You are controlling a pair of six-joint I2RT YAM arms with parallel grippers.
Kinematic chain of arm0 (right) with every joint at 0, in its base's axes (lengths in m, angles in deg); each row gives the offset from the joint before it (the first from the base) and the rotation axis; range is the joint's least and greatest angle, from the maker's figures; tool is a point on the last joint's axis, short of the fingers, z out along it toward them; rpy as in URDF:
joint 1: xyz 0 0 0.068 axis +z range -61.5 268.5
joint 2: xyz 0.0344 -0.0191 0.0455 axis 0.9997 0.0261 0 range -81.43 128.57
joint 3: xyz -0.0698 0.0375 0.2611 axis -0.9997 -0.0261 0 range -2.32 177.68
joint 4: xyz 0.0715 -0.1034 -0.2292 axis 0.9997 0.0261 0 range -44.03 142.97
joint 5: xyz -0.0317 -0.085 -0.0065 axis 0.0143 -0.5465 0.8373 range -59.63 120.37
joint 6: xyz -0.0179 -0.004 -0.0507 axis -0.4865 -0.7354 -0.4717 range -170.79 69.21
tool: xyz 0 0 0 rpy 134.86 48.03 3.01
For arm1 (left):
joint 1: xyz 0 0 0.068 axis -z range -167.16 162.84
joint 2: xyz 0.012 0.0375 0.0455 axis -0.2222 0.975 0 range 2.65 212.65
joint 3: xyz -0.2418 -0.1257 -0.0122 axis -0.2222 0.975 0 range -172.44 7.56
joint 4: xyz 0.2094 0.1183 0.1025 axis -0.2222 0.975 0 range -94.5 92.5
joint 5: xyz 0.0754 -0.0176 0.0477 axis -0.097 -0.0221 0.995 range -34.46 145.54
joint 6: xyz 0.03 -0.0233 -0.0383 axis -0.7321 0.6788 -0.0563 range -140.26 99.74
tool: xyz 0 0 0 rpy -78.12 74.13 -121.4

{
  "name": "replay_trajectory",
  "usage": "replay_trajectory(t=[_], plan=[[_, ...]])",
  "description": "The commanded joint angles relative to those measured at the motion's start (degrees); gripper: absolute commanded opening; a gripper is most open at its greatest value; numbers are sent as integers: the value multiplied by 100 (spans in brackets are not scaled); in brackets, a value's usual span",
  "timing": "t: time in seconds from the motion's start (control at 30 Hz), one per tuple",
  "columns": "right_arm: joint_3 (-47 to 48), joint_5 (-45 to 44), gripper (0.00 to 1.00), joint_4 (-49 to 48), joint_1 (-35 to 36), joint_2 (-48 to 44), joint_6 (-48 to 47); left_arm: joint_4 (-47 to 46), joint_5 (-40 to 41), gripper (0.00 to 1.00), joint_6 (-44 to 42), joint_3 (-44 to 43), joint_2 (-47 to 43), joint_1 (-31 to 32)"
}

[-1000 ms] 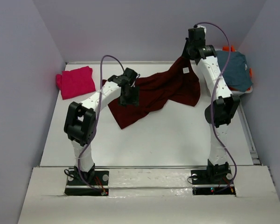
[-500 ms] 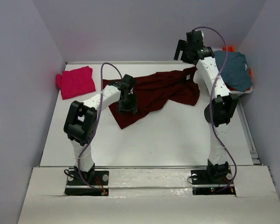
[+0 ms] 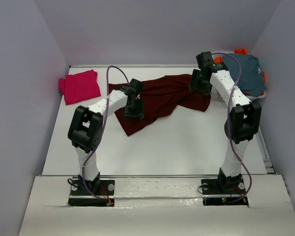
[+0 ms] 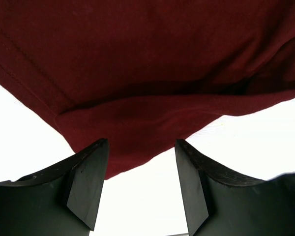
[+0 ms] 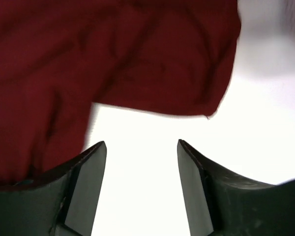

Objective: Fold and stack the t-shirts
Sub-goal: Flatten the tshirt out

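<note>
A dark maroon t-shirt (image 3: 162, 98) lies crumpled across the back middle of the table. A magenta-pink t-shirt (image 3: 81, 86) sits folded at the back left. My left gripper (image 3: 133, 111) hovers over the maroon shirt's left part, open, with bare table and the cloth's edge (image 4: 137, 123) between its fingers. My right gripper (image 3: 198, 84) hangs over the shirt's upper right corner, open and empty, with the maroon cloth (image 5: 137, 59) ahead of the fingertips.
A grey-blue garment (image 3: 246, 73) lies piled at the back right over something orange (image 3: 241, 50). Pale walls close in the table on three sides.
My right gripper let go of the maroon shirt's corner, which dropped back flat, and the gripper came down towards the cloth. The left gripper shifted slightly forward.
</note>
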State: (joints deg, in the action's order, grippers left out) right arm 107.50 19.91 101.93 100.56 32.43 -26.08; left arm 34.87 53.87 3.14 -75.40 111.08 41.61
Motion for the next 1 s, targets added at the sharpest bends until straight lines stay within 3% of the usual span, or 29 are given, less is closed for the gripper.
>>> replay_trajectory(t=[0.0,0.27,0.6,0.97], plan=[[-470,184,60,194,-28,-94,166,-18,27,67,-54,-194,65,-3],[-594,211,67,134,-28,346,87,-18,9,67,-99,-238,100,-3],[170,351,64,160,-28,1400,8,0,-8,67,-178,-282,135,-108],[294,281,61,90,-28,1683,8,0,-35,67,-213,-273,206,-109]])
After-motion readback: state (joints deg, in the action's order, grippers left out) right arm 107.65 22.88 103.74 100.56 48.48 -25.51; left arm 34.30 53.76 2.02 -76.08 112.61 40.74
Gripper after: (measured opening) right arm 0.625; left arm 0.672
